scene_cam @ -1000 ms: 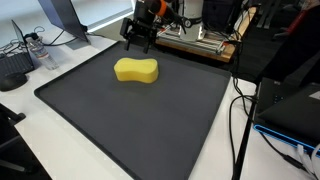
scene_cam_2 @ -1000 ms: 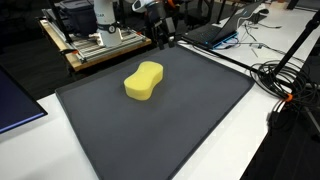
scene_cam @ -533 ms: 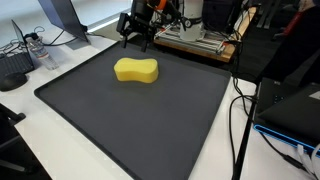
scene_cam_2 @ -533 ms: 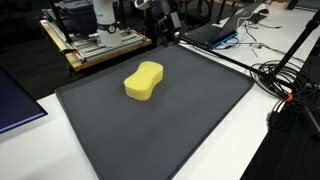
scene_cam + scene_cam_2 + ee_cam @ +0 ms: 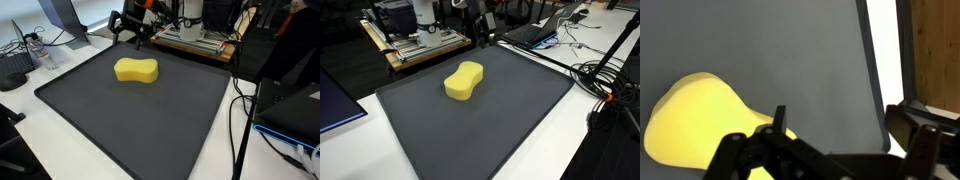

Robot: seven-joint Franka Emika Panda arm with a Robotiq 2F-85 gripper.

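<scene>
Wrist view is showing the gripper (image 5: 835,130) with its jaws standing wide apart and nothing between them. Its dark fingers (image 5: 752,150) are coming in from the bottom edge above a dark grey mat (image 5: 810,50). A yellow sponge (image 5: 690,120) is lying flat on that mat at the lower left of this view, near one finger; whether they are touching cannot be told here.

In both exterior views the gripper (image 5: 130,35) (image 5: 480,34) is hanging over the far edge of the mat (image 5: 130,125) (image 5: 485,130), clear of the sponge (image 5: 136,69) (image 5: 464,80) and holding nothing. The sponge is resting on the far half of the mat, on the near side of the gripper, with bare mat all around it.

The mat is covering most of a white desk (image 5: 70,50) (image 5: 585,150). Beyond its far edge a wooden board (image 5: 195,43) (image 5: 415,52) is carrying metal gear. In an exterior view, black cables (image 5: 605,80) are trailing over the desk at the right.
</scene>
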